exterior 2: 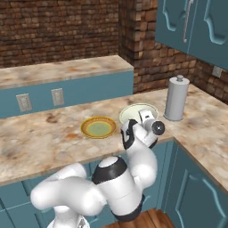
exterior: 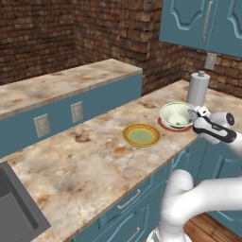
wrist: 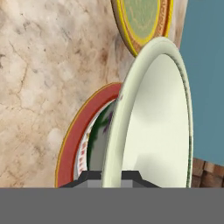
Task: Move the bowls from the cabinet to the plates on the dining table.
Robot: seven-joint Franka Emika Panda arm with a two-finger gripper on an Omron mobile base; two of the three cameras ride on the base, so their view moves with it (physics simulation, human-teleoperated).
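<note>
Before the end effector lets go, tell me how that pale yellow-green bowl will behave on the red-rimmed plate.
The pale yellow-green bowl looks glossy, so it may slide in the end effector, which is shut on its rim. It looks rigid and probably breakable, so a drop could chip it. Its wide round form should settle steadily on the red-rimmed plate rather than tip.

the light is even and soft, fairly bright, with no single lamp to pick out. the desk [exterior: 90, 156] shows barely any cast shadows; the yellow-rimmed plate [exterior: 141, 134] sits almost shadowless. the pale yellow-green bowl [wrist: 153, 118] carries a smooth sheen inside, darker toward its lower rim, no harsh glare. the brick wall [exterior: 42, 33] looks dimmer. textures are coarse and a little blurry up close in the hand view; edges look jagged.
</note>
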